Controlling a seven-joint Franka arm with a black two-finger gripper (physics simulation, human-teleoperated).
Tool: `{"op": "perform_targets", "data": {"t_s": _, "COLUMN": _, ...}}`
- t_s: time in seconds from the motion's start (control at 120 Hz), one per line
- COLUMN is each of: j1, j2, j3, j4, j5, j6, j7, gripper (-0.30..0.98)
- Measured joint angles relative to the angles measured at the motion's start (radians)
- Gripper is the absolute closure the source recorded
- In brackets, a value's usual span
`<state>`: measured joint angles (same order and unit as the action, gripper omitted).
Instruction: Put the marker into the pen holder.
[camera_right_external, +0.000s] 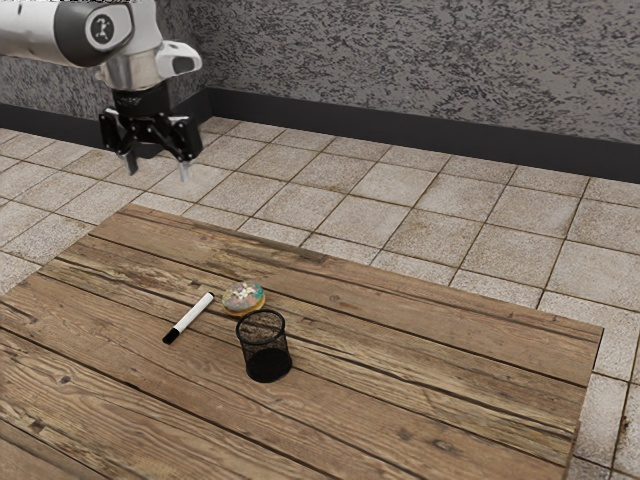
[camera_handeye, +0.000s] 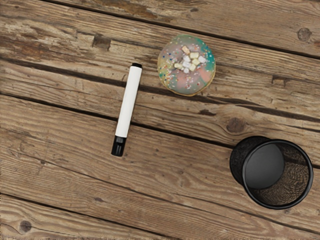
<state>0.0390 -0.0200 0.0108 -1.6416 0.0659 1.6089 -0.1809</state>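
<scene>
Open gripper (camera_right_external: 158, 172) above the scene, marker (camera_right_external: 190, 317) lying on the wooden worktop (camera_right_external: 430, 385).
From where I stand, the gripper hangs at the upper left of the frame, its two fingers apart, as far as I can make out against the pale floor tiles (camera_right_external: 290, 158). The marker, white with black ends, lies left of centre in the exterior view, its capped end toward the lower left. Near it sits a sprinkled donut (camera_right_external: 245, 297), and the black mesh pen holder (camera_right_external: 266, 358) stands upright just below the donut in the frame.
</scene>
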Motion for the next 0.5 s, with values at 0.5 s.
{"op": "perform_targets", "data": {"t_s": 0.5, "j1": 0.064, "j2": 0.148, "j3": 0.009, "j4": -0.219, "j5": 0.002, "j6": 0.151, "j7": 0.025, "gripper": 0.00}}
